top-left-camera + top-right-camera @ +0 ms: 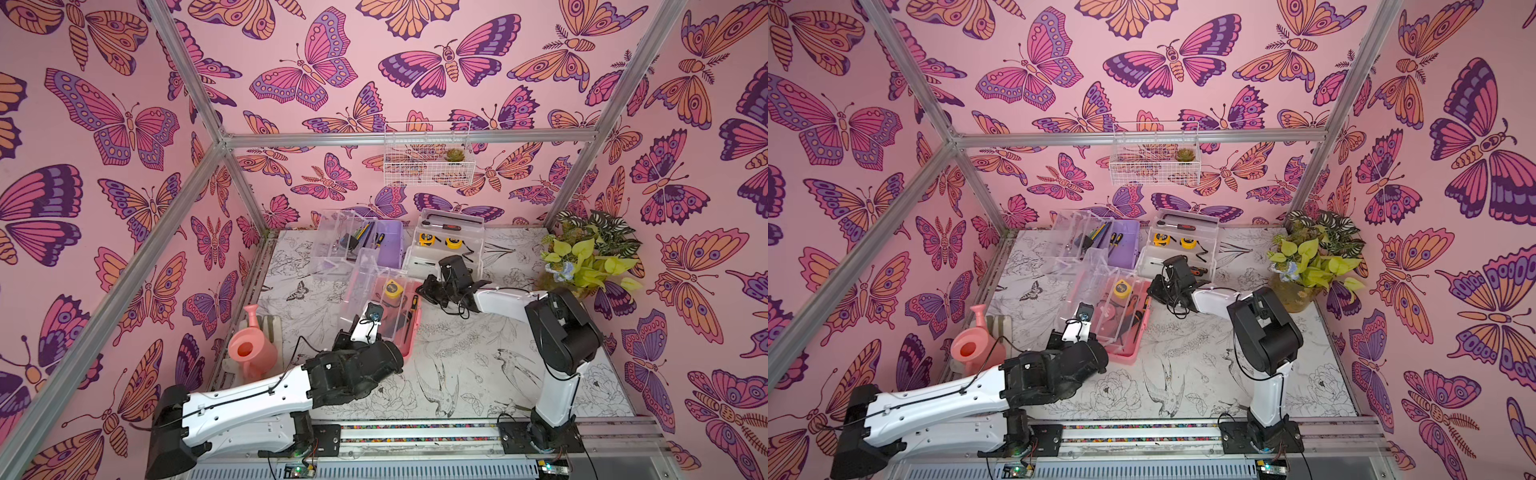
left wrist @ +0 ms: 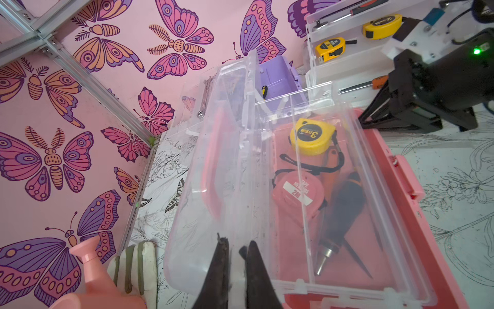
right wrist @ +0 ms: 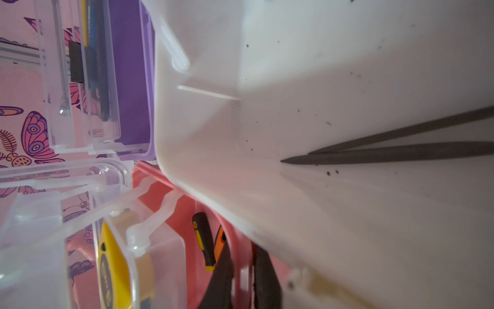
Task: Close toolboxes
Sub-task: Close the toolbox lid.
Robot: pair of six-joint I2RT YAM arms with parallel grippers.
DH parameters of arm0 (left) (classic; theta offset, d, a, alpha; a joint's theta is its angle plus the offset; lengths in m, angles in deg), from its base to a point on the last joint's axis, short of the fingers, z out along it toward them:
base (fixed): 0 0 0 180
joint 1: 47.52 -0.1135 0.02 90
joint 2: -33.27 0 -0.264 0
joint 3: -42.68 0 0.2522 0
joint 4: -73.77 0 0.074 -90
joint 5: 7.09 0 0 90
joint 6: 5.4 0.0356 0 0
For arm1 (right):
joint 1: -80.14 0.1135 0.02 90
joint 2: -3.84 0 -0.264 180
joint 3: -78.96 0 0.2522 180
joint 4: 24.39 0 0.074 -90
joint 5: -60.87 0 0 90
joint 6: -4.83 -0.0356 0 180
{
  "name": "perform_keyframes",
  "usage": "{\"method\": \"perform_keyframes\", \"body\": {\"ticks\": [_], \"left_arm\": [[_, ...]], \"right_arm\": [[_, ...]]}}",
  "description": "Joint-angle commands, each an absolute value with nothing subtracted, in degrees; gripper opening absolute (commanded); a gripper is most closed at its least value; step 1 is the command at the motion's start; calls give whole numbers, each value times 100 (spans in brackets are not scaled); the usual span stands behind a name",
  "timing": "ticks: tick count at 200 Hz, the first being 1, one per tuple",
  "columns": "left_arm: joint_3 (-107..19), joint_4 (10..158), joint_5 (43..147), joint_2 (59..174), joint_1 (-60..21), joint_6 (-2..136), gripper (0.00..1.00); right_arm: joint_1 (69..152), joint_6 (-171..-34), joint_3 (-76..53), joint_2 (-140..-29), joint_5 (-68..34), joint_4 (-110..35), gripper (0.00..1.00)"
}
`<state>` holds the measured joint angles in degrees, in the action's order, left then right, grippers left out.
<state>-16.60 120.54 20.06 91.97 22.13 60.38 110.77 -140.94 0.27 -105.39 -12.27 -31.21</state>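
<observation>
Three toolboxes stand open at the back of the table. The pink toolbox [image 1: 409, 340] [image 1: 1133, 347] [image 2: 401, 200] is nearest, with a yellow tape measure [image 2: 312, 136] in its clear tray. Behind it are the purple toolbox [image 1: 390, 245] [image 1: 1125, 245] and the white toolbox [image 1: 415, 262] [image 1: 1148, 264] [image 3: 320, 80]. My left gripper [image 2: 236, 248] is shut on the clear lid's near end. My right gripper [image 3: 246, 267] [image 1: 420, 289] is shut on the pink toolbox's far rim [image 3: 160, 187], hard against the white box's wall.
A pink watering can [image 1: 251, 353] [image 2: 91, 270] and a white striped holder [image 2: 133, 267] stand just left of the pink box. A potted plant [image 1: 590, 257] fills the back right corner. A white wire basket [image 1: 428, 153] hangs on the back wall.
</observation>
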Motion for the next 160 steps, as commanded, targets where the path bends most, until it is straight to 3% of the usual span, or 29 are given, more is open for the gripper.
{"method": "perform_keyframes", "body": {"ticks": [1, 23, 58, 92, 113, 160], "left_arm": [[-1632, 11845, 3551, 9439, 2330, 5702, 1], [-1721, 11739, 3551, 9555, 2340, 5624, 10], [-1873, 11560, 3561, 9737, 2343, 5580, 48], [-2033, 11324, 3671, 9948, 2341, 5604, 89], [-2070, 11096, 3705, 10024, 2344, 5676, 100], [-2029, 10664, 4286, 10064, 1942, 5695, 100]], "right_arm": [[11386, -14529, -138, -10736, -146, -2435, 7], [11382, -14525, -90, -10704, -169, -2452, 16], [11380, -14570, 46, -10563, -265, -2503, 26], [11321, -14589, 155, -10432, -305, -2575, 30], [11251, -14608, 278, -10338, -302, -2592, 31], [11068, -14391, 508, -10031, -309, -2789, 32]]}}
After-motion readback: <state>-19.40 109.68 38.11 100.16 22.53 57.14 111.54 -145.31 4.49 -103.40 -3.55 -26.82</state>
